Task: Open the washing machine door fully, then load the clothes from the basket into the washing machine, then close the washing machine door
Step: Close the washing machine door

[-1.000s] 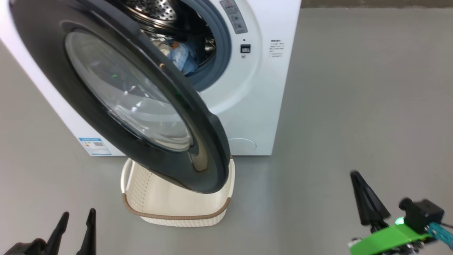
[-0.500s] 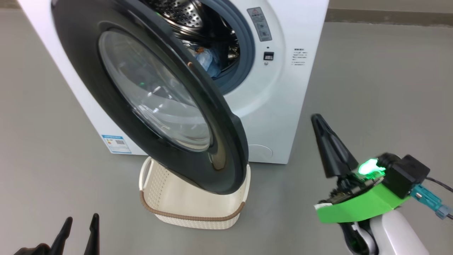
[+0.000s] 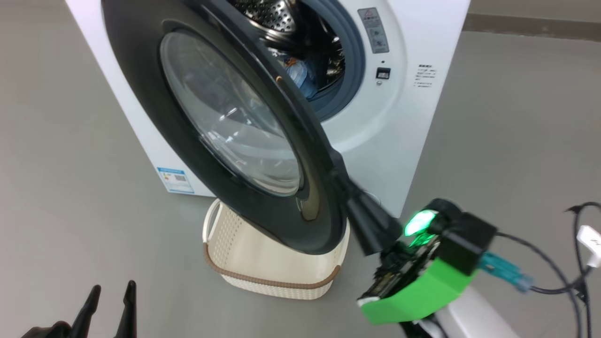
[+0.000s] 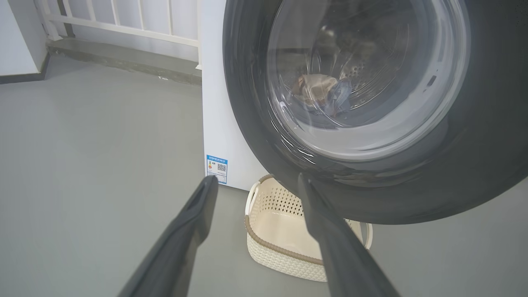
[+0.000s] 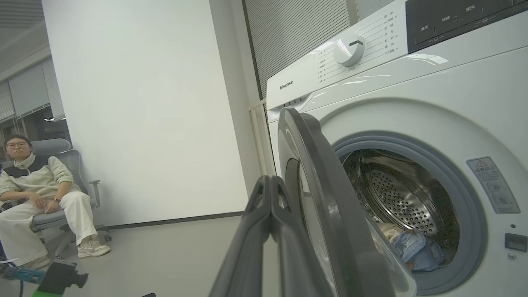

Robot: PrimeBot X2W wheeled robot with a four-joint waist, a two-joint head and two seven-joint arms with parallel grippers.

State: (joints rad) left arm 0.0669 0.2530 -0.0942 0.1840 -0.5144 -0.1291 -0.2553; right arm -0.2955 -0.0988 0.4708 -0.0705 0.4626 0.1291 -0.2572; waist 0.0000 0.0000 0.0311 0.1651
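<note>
The white washing machine (image 3: 422, 117) has its black-rimmed door (image 3: 155, 117) swung partly open over the cream basket (image 3: 263, 279), whose visible inside holds nothing. Blue and cream clothes (image 5: 416, 247) lie in the steel drum; they also show through the door glass as clothes (image 4: 326, 93). My right gripper (image 3: 345, 180) is shut on nothing, its tips at the door's free edge; the right wrist view puts the gripper (image 5: 270, 179) just left of the door (image 5: 326, 198). I cannot tell whether it touches. My left gripper (image 3: 112, 300) is open and low, well short of the basket (image 4: 280, 247).
Grey floor surrounds the machine. A person (image 5: 37, 198) sits on a chair far off beside a white wall. A white railing (image 4: 123, 24) runs behind the machine. Cables (image 3: 554, 263) trail from my right wrist.
The head camera has shifted, moving the whole picture to the right. My right gripper, still shut, has travelled up and left from the open floor to the door's free edge. The left gripper stays put.
</note>
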